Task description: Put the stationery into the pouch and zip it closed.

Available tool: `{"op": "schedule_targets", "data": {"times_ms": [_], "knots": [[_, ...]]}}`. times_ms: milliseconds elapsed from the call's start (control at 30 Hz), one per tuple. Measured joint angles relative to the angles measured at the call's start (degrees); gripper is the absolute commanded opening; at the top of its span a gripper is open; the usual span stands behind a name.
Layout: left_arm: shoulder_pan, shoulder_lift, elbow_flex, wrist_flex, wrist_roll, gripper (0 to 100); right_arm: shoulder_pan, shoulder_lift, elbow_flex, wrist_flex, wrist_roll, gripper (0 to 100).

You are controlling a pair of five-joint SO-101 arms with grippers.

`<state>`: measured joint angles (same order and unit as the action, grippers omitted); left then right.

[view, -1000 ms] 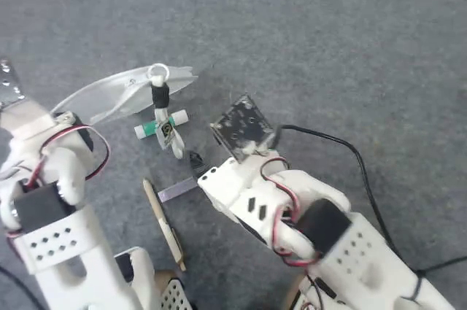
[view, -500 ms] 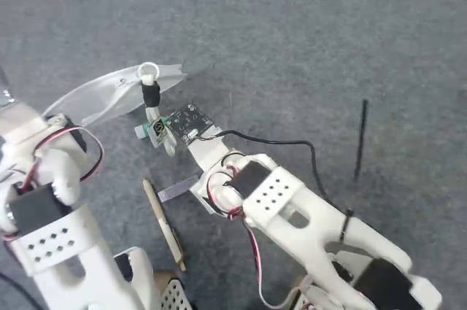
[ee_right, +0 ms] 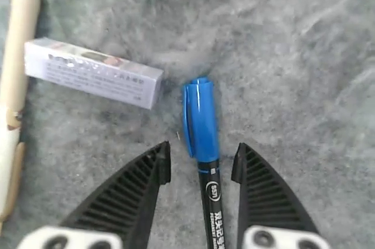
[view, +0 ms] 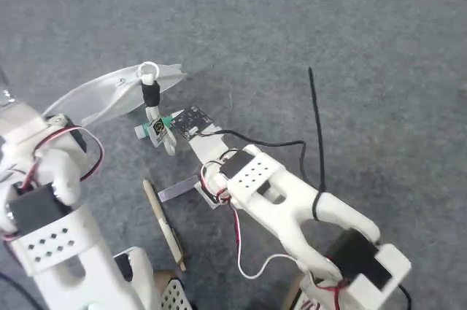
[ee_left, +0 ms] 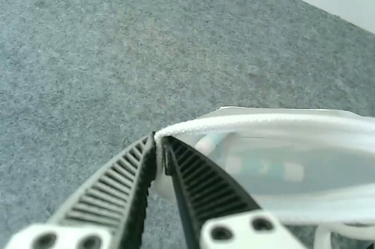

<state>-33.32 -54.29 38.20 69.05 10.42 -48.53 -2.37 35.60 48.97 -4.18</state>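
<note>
pouch [view: 109, 97]: translucent with a white edge. It is seen in the high view at the far left of the table [view: 365, 55], reaching from the left arm [view: 44, 179] to a white ring [view: 148, 71]. Pale shapes are made out through its wall in the left wrist view, but what they are cannot be told.
left gripper [ee_left: 159, 140]: drawn in to a narrow pinch, with the pouch's white edge clamped between its ribbed black fingers [ee_left: 199, 181].
right gripper [ee_right: 202, 148]: held wide, one finger set on each side of the marker. A gap is left on both sides, so nothing is gripped.
marker [ee_right: 200, 121]: blue cap and black barrel, laid flat on the grey cloth between the right gripper's fingers, the cap end pointing away from the gripper.
box [ee_right: 94, 74]: small and lilac, laid flat just beside the marker's cap and apart from it.
wooden pen [ee_right: 16, 94]: pale, laid along the box's far end, on the side away from the marker. Whether the two touch cannot be told.
green-and-white stick [view: 157, 128]: laid between the pouch and the right arm [view: 277, 200], crossed by a white strap that carries a black band [view: 150, 94] below the ring.
black cable [view: 315, 128]: looped up from the right arm over the middle of the table.
</note>
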Motion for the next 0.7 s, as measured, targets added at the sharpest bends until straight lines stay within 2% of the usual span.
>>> {"op": "schedule_targets", "data": {"times_ms": [233,400,700], "knots": [[0.0,0.0,0.0,0.0,-0.1,1,0.4,6.4,-2.2,0.0,1.6,15.8],[0.0,0.0,0.0,0.0,-0.1,1,0.9,9.7,-5.2,0.0,2.9,0.2],[-0.1,0.0,0.6,0.0,-0.1,1,1.1,10.5,-6.4,0.0,3.3,0.6]]}}
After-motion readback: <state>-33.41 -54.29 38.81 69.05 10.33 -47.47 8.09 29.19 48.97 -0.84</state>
